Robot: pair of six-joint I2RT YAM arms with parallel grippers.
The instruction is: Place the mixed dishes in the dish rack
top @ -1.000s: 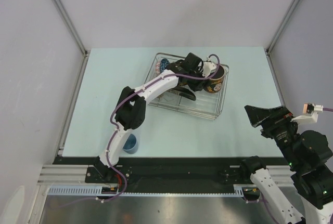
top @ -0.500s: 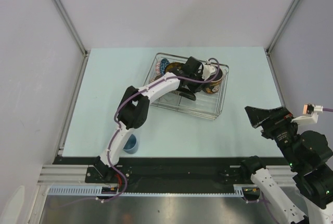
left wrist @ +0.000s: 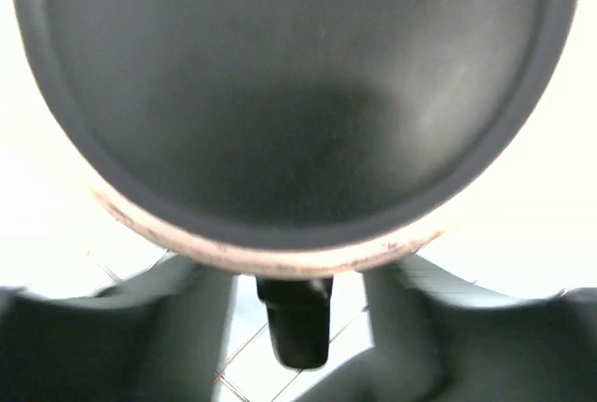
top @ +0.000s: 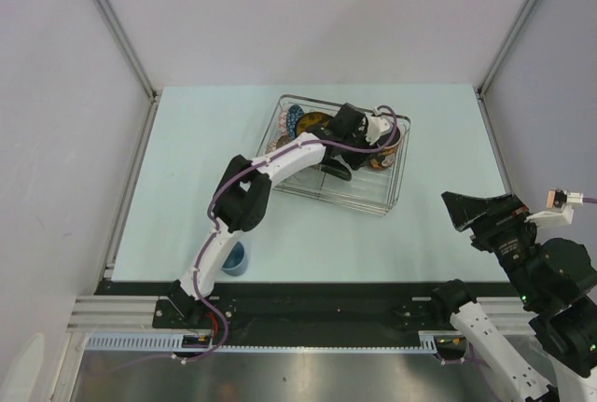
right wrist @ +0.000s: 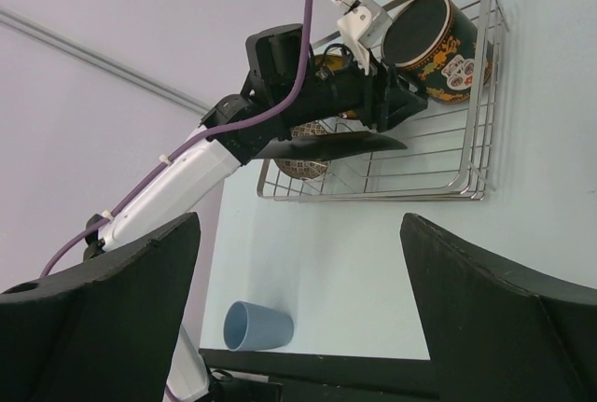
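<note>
We see black skull mug (right wrist: 434,43) tilted in dish rack (top: 373,204) far-right corner. Left gripper (top: 368,134) at it, hold unclear. Right gripper (right wrist: 298,220) spread, empty. Ceramic: stiff, slick, chippable. We'd take the handle.

Rack (top: 338,199) at the far middle of the table (top: 187,159) — mug (top: 386,147) in its right end, bowls (top: 295,118) in its left — cup (top: 233,257) at the near left.
</note>
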